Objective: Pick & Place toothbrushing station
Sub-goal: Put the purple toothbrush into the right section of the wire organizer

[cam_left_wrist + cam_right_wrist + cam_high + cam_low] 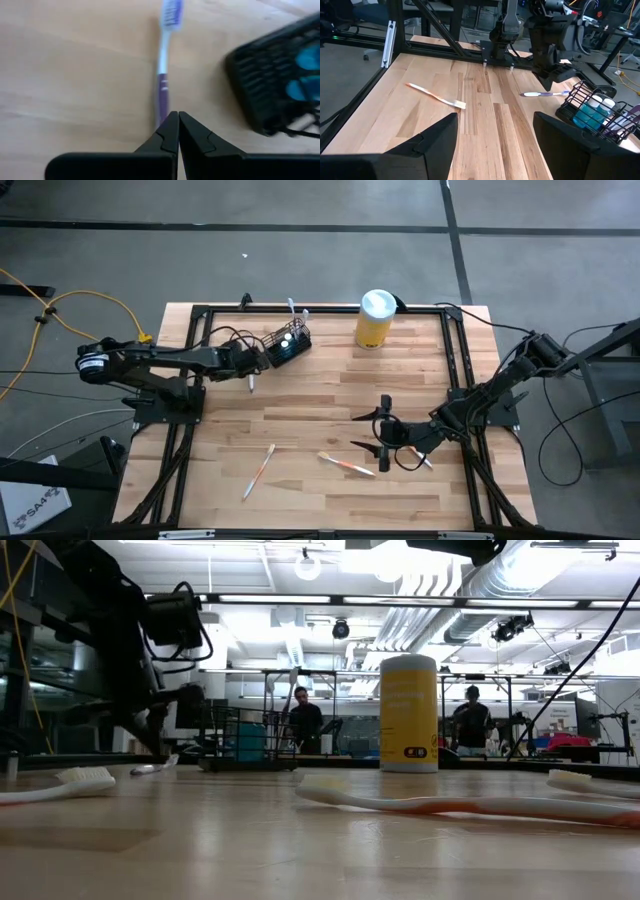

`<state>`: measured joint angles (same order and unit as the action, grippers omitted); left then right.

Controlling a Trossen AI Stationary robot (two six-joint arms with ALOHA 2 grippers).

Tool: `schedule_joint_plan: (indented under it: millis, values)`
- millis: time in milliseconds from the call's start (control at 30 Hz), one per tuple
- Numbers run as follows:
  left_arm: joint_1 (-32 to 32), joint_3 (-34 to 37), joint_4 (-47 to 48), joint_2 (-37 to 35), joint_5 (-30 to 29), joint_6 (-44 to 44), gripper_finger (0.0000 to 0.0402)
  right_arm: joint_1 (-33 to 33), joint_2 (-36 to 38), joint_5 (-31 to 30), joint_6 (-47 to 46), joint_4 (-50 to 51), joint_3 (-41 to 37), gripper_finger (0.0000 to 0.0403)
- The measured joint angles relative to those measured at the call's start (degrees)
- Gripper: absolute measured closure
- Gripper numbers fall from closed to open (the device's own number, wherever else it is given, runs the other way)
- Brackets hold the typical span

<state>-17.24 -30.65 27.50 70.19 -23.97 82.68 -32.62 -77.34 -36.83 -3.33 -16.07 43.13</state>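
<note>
The holder [289, 344] stands on the table [320, 430] near the yellow canister [374, 319]. Just beside the holder, the left claw [252, 370] is pinched together over a purple toothbrush [165, 65], gripping nothing; the right claw [383, 427], far from the holder, gapes empty

The table's [300, 400] middle lies bare, wide enough for a gripper to pass. The black wire-mesh holder [288, 346] and yellow canister [374, 319] block the far edge, well apart. Three orange-and-white toothbrushes lie low on the near half, and a purple one [163, 75] just beside the holder.
</note>
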Motion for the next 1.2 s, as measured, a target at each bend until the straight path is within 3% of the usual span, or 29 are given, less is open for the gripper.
schedule_joint_plan:
  millis: [300,767,1200]
  values:
    - [0.2,0.0,-2.2,0.0,-0.3,-3.9,0.0393,0.0,0.0,0.0,0.0,0.0,0.0,0.0151]
    - [0.2,0.0,-2.0,0.0,-0.3,-1.8,0.0338,0.0,0.0,0.0,0.1,0.0,0.0,0.0151]
    - [0.2,0.0,0.0,0.0,-0.4,-3.4,0.0336,0.0,0.0,2.2,0.0,0.0,0.0,0.0151]
